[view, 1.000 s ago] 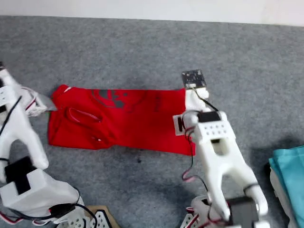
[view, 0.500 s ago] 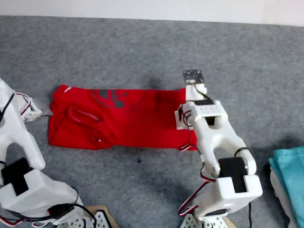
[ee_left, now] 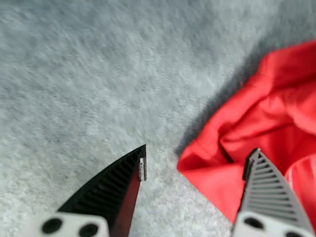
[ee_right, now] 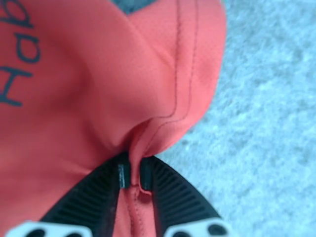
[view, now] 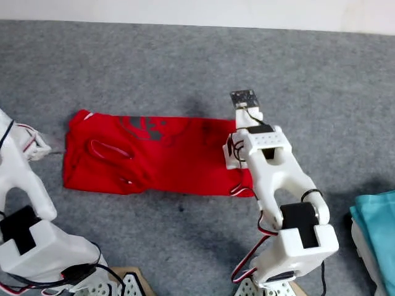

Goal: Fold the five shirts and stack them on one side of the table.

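A red shirt (view: 154, 157) lies folded into a long band across the middle of the grey table. My right gripper (view: 233, 153) is at the shirt's right end. In the right wrist view the right gripper (ee_right: 134, 173) is shut on a pinched fold of the red shirt (ee_right: 89, 89) beside its stitched hem. My left gripper (view: 48, 143) sits just off the shirt's left end. In the left wrist view the left gripper (ee_left: 197, 165) is open, one finger over bare carpet and the other over the rumpled corner of the red shirt (ee_left: 266, 118).
A folded teal shirt (view: 378, 228) lies at the table's right edge, near the right arm's base. Grey carpet (view: 185, 61) stretches bare behind the red shirt. A pale wall strip runs along the far edge.
My right arm has drawn in and shifted a little left. My left gripper has backed away leftwards from the shirt's left end.
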Robot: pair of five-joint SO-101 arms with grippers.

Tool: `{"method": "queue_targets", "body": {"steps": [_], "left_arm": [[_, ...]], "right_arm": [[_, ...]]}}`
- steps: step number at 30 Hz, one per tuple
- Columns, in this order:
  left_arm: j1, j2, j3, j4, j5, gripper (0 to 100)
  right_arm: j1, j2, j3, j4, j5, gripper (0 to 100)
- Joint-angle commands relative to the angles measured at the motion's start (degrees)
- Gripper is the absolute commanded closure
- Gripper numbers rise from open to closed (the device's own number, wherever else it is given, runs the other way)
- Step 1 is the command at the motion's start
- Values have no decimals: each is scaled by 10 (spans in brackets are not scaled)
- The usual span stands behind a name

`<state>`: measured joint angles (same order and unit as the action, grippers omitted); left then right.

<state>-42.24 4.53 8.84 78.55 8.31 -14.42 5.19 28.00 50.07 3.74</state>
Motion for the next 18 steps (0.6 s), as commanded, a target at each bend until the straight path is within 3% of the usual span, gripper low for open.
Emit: {"method": "queue_targets", "body": {"steps": [1,7,18], "left_arm": [[-43,-29,-73,-1,-2,681],[-75,-29,-95,-2,-2,683],[-114,-24,-90,-2,-2,683]], "right_arm": [[-10,-73,-20,16,7,992],[-105,-151,-27,30,7,992],[-285,-154,-155,17,10,992]]}}
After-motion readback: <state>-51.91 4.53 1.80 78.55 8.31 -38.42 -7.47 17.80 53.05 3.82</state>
